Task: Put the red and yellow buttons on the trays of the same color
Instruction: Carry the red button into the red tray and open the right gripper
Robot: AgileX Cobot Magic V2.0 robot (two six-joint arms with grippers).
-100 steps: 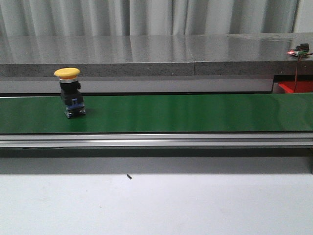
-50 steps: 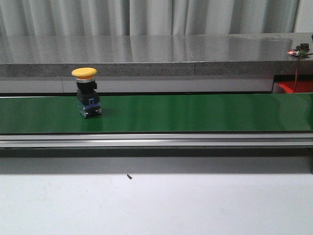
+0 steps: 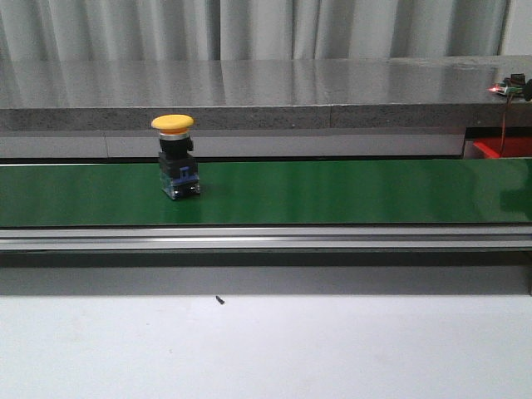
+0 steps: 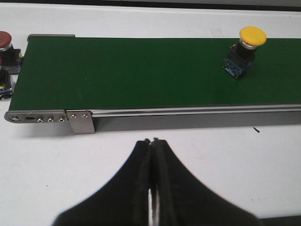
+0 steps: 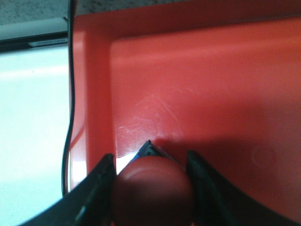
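we are watching the long green belt (image 3: 332, 193) carrying the yellow-capped push button (image 3: 176, 158) further rightward than half a second ago, green lying open ahead. our right gripper (image 5: 150, 181) is pinching a red-capped button (image 5: 153, 186) over the bright red plastic tray (image 5: 211, 84), near its raised rim. our left gripper (image 4: 153, 143) is hanging pressed together.

green belt (image 3: 332, 191) on white table (image 3: 266, 349) | grey ledge (image 3: 249, 87) behind | pale curtain (image 3: 249, 29)
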